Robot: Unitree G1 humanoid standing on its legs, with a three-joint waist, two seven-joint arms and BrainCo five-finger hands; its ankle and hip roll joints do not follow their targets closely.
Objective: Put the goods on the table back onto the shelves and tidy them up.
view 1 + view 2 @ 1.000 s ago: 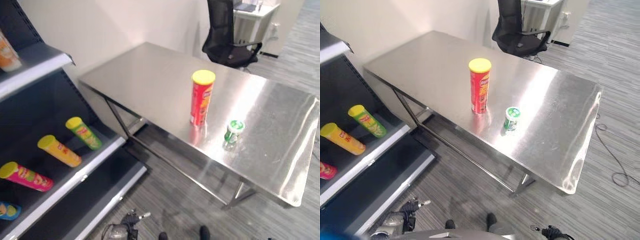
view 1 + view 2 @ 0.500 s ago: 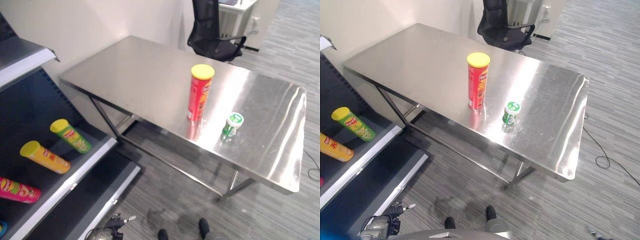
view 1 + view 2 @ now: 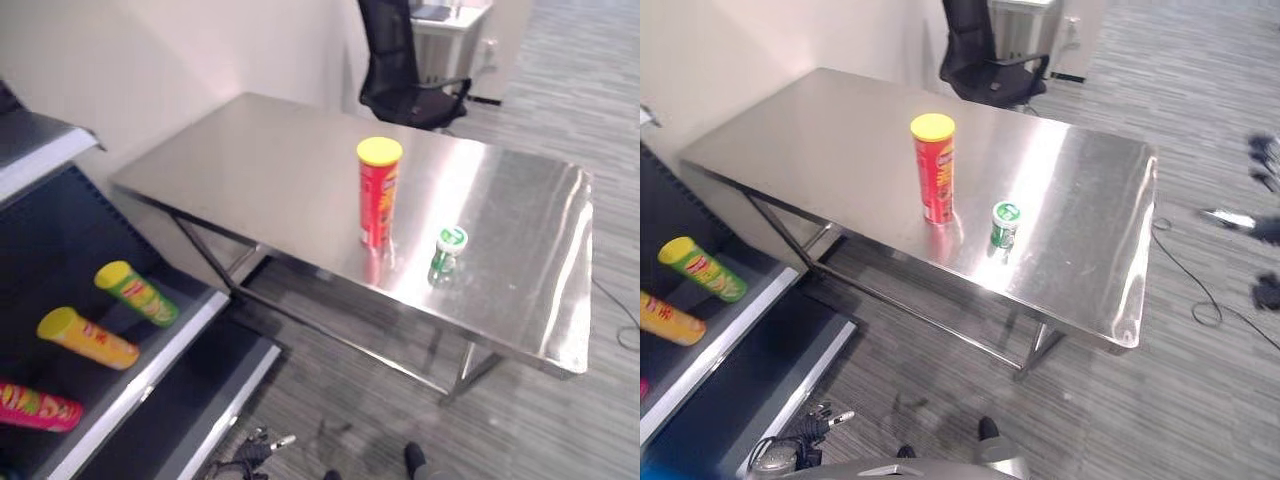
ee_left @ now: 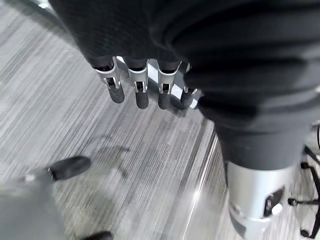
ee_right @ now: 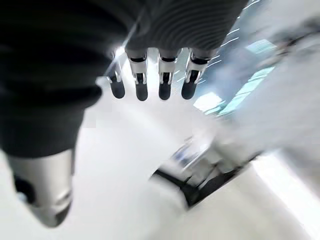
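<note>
Change since earlier: whole head view has shifted, so the camera has moved; the red can and the green tub stand in the same spots on the table as before, and the right hand's fingers now appear at the right edge of the right eye view.
Steel table (image 3: 280,180): bare metal top, on thin legs over grey striped floor.
Red chip can (image 3: 379,192): upright, yellow lid on top, near the table's near edge, well apart from both hands.
Green tub (image 3: 446,249): small, upright, white-and-green lid, just beside the red can on the side toward the right hand, not touching it.
Shelf unit (image 3: 150,372): dark, with a pale front lip, at the robot's left, apart from the table.
Green can (image 3: 137,293): standing upright on the shelf, yellow lid on top.
Yellow can (image 3: 87,337): standing upright beside the green can, parallel to it, apart.
Pink can (image 3: 38,404): standing upright further along the same shelf, partly cut off.
Left hand (image 4: 145,85): fingers straight and relaxed, pointing at the floor, holding nothing.
Right hand (image 5: 150,80): fingers straight, loosely spread in a row, holding nothing; what lies past them is blurred.
Office chair (image 3: 400,70): black, behind the table's far side.
</note>
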